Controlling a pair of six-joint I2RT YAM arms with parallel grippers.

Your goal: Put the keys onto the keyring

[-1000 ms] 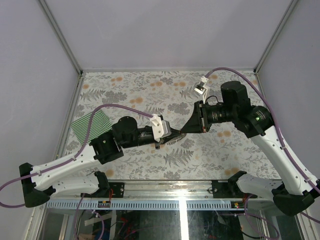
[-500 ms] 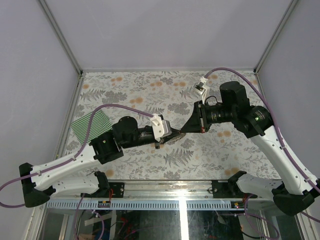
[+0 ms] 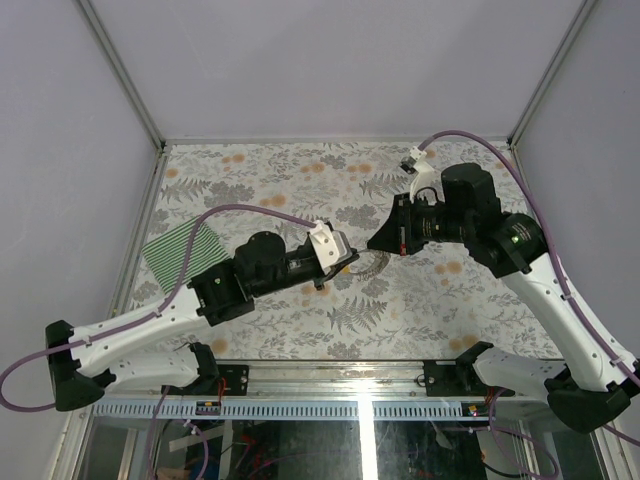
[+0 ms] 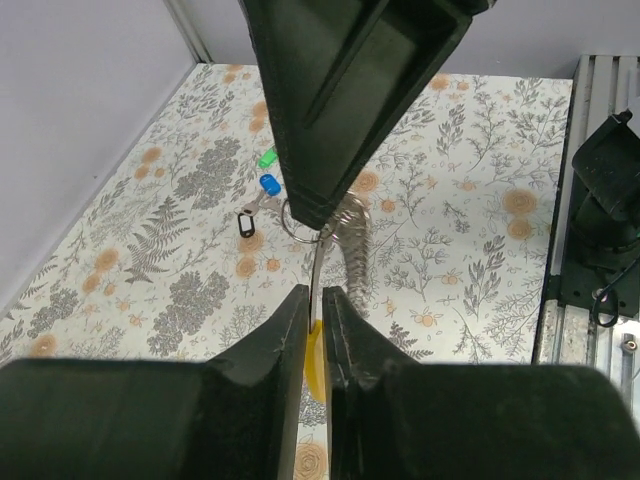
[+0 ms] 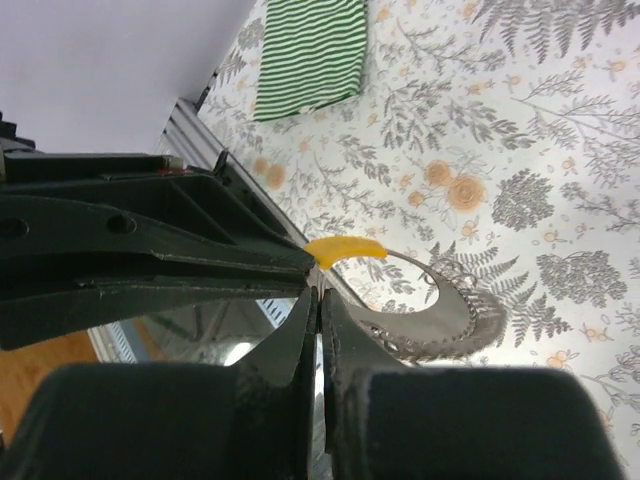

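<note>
Sagging limply, a seemingly light silvery metal chain keyring [image 5: 455, 318], left gripper [image 4: 315, 296] clamped on its stiffer yellow plastic tag [image 5: 345, 248], right gripper [image 5: 318, 297] clamped just beside.

Blue and green keys [image 4: 270, 184], yellow-tagged silvery keyring [image 4: 352, 236]

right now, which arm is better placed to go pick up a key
Left, probably: both grippers are clamped on the keyring, but the blue key and green key lie ahead of the left fingers.
</note>
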